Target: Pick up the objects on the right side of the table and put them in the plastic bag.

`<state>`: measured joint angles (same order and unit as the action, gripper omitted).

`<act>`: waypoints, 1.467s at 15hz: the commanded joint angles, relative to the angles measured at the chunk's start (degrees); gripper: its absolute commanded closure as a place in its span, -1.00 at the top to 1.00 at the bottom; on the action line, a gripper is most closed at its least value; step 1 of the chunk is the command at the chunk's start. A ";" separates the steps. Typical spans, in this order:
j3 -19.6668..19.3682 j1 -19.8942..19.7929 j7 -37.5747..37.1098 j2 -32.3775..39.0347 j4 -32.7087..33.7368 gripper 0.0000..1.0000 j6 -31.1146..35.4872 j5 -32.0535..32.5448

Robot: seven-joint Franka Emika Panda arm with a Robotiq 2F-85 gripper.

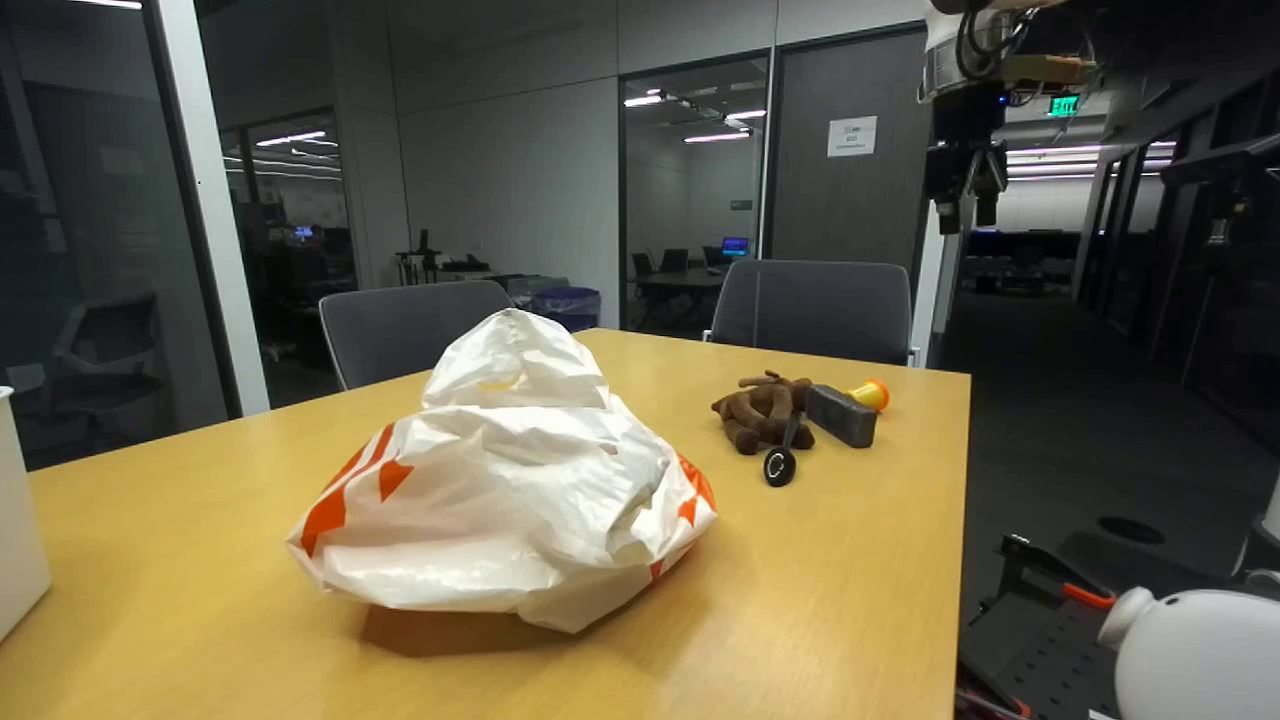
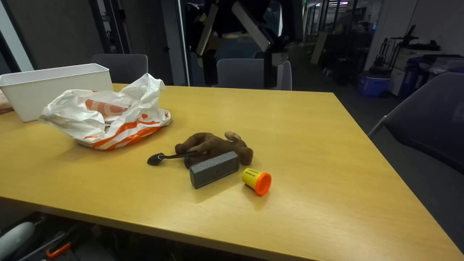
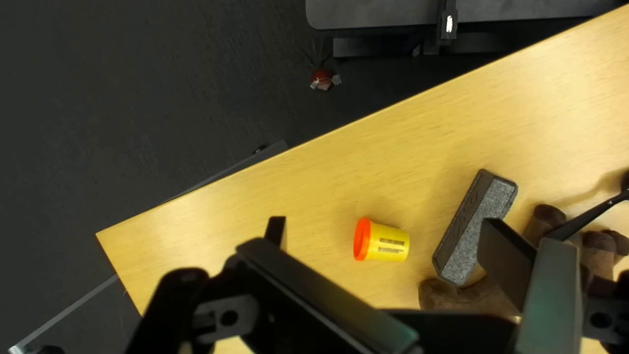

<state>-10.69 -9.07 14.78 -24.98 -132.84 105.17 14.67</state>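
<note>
A white plastic bag with orange print [image 1: 510, 500] stands crumpled on the table, also in an exterior view [image 2: 123, 123]. A brown plush toy [image 2: 217, 146] lies on the table with a black spoon [image 2: 156, 159] against it. A dark grey eraser block [image 2: 214, 169] lies beside the toy. A yellow tub with orange lid [image 2: 256, 181] lies on its side near the block. The wrist view shows the tub [image 3: 388, 242], block [image 3: 474, 221], spoon [image 3: 594, 214] and part of the toy [image 3: 457, 300]. My gripper [image 2: 240, 78] is open and empty, high above the table.
A white bin [image 2: 58, 87] stands behind the bag. Grey chairs [image 1: 812, 310] stand at the table's [image 2: 308, 217] edges. The table corner [image 3: 105, 236] shows in the wrist view, with dark floor beyond.
</note>
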 commanded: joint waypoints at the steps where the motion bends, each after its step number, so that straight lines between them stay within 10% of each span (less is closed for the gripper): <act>1: -0.19 0.25 -0.07 0.00 0.11 1.00 -0.15 0.06; 12: 2.35 6.33 -0.66 12.36 1.11 1.00 12.34 -12.16; 22: 11.48 8.83 -26.73 22.25 0.44 1.00 19.08 -11.88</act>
<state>-0.56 -1.25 -8.27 -3.93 -133.54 126.13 0.99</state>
